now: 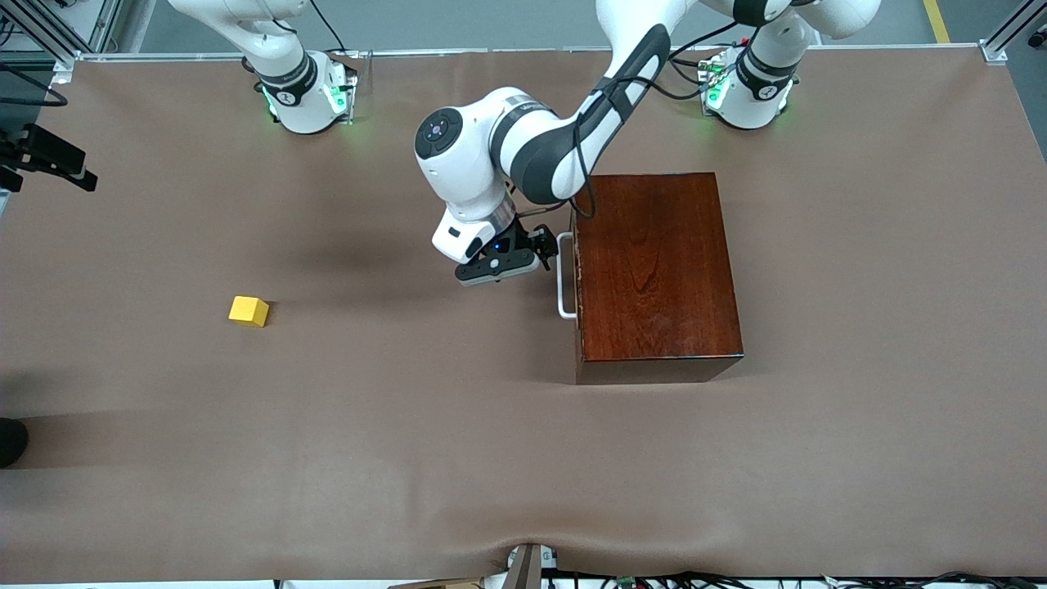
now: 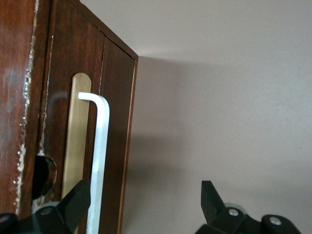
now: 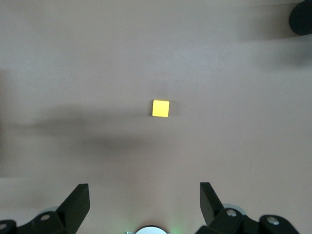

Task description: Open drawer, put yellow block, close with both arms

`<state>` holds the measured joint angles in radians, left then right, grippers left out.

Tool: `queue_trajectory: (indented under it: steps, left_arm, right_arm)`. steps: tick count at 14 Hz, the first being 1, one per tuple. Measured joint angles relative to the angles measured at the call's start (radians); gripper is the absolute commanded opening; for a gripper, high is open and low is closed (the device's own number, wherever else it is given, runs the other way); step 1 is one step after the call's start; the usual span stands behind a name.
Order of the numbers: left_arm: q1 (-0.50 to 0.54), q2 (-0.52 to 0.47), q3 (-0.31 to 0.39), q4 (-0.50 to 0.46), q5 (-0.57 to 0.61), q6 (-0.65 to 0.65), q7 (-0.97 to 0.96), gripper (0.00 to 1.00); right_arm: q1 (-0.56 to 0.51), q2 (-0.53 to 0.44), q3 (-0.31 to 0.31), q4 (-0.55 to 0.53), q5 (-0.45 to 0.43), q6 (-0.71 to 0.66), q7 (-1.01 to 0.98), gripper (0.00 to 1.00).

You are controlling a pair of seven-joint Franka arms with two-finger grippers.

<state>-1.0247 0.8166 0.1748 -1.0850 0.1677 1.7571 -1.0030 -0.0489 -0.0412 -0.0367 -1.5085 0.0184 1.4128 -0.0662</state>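
Dark-red wooden box [image 1: 658, 274] sits toward the left arm's end of the tabletop [image 1: 409, 425], its drawer [image 2: 73, 112] shut flush. You've got the left pincer [image 1: 546, 248] at the white bar handle [image 1: 564, 286], fingers [image 2: 73, 202] spread; in the left wrist view one finger sits at the handle's bar, the other well clear on the open side, nothing pinched. Yellow block [image 1: 249, 311] lies alone on the tabletop toward the right arm's end, well apart from the box. Your right pincer [image 3: 145, 204] hangs high over the block, fingers spread wide, holding nothing; the right wrist view looks straight down on the cube [image 3: 161, 108].
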Motion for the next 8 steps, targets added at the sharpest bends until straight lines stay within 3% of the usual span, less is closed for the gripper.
queue_trajectory:
  steps: [8]
  left_arm:
    - [-0.002, 0.026, 0.000, -0.003, 0.018, -0.088, 0.122, 1.00]
  right_arm:
    - [-0.003, 0.006, 0.000, 0.000, 0.000, 0.000, 0.000, 1.00]
